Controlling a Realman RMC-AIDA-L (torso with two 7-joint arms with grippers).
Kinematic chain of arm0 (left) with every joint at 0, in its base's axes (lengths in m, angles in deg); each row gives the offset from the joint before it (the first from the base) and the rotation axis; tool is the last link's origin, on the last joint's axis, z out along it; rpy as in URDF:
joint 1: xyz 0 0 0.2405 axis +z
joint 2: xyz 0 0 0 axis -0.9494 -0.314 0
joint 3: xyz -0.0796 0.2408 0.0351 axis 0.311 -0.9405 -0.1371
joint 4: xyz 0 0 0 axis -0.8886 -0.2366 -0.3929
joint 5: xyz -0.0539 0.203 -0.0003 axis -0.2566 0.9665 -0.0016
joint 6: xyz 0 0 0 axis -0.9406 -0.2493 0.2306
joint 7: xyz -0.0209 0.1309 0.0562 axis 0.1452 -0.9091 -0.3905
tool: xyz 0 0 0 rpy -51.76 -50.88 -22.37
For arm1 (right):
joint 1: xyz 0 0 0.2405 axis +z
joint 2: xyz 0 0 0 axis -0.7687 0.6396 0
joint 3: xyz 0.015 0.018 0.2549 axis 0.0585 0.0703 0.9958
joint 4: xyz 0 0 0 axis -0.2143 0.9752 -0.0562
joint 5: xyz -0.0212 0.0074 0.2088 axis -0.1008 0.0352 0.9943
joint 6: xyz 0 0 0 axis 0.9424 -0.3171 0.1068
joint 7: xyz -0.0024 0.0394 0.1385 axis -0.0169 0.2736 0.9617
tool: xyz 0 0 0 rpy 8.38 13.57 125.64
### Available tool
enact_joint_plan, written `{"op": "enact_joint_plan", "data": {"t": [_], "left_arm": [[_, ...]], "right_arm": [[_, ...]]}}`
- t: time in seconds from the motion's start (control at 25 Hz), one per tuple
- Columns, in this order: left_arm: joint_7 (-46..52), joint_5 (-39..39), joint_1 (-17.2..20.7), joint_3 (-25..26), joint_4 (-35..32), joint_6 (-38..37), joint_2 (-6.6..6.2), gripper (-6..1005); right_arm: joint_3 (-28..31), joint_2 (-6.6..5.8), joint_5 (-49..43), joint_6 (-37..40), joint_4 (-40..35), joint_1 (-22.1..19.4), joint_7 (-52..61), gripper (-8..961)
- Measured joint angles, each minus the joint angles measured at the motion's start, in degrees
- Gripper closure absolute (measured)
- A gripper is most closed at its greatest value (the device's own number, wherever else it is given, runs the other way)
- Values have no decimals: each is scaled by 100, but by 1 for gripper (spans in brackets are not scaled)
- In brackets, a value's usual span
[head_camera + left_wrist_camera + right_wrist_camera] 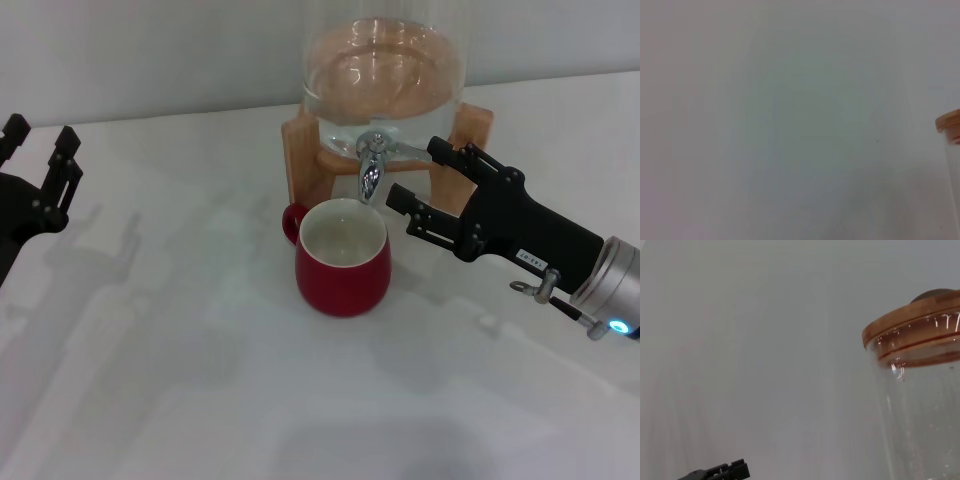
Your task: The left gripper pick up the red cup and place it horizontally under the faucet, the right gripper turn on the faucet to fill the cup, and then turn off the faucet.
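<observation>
Plainly, the white tabletop (180, 380) carries everything, and the largest thing on it is the glass water dispenser (383, 75) on its wooden stand (300, 150) at the back. Its wooden lid (912, 327) shows in the right wrist view.

The right hand (430, 190) is next in bulk: it reaches in from the right, fingers spread wide, one fingertip near the stand and the other just beside the faucet (372, 160). It holds nothing and does not appear to touch the lever.

The left hand (40, 150) sits at the far left edge, well apart from the work, fingers open and empty.

The red cup (342, 258) stands upright on the tabletop, its mouth directly below the spout, handle turned toward the stand. No stream is visible, and I cannot tell whether any water lies inside.

So the placing looks done. Left, by my judgement: opening the faucet, filling, then shutting it.
</observation>
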Motion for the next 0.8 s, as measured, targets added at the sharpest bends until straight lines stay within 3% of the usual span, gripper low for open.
{"op": "enact_joint_plan", "data": {"t": [0.8], "left_arm": [[0, -1, -56, 0, 0, -88, -1, 484]], "right_arm": [[-88, 0, 4, 80, 13, 0, 0, 111]]}}
